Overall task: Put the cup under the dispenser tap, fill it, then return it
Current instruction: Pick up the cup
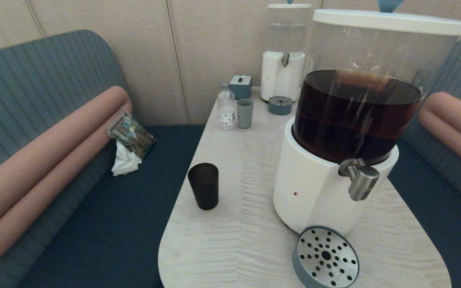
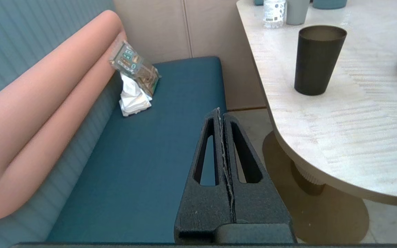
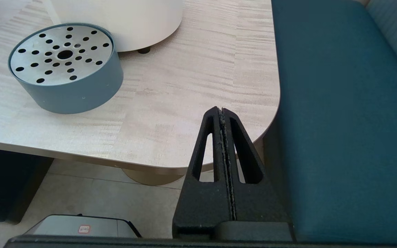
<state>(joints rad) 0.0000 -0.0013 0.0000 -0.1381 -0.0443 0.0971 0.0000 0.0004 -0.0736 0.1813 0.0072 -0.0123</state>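
Note:
The matte black cup [image 1: 203, 185] stands upright and empty on the pale table's left side, also seen from the left wrist as the black cup [image 2: 318, 58]. The brushed-steel dispenser tap [image 1: 361, 178] juts from the white base of the big dispenser [image 1: 318, 188] holding dark brown liquid. Below the tap sits a round perforated drip tray [image 1: 325, 257], with nothing on it. My left gripper [image 2: 219, 112] is shut and empty, low beside the table over the blue seat, well short of the cup. My right gripper [image 3: 220, 111] is shut and empty at the table's near right corner. Neither arm shows in the head view.
At the table's far end stand a small clear-liquid dispenser [image 1: 283, 68], its drip tray [image 1: 280, 105], a pale grey-green cup [image 1: 245, 113], a small bottle [image 1: 226, 106] and a box [image 1: 241, 86]. Blue benches [image 1: 106, 224] flank the table; a snack packet and tissue [image 1: 128, 144] lie on the left one.

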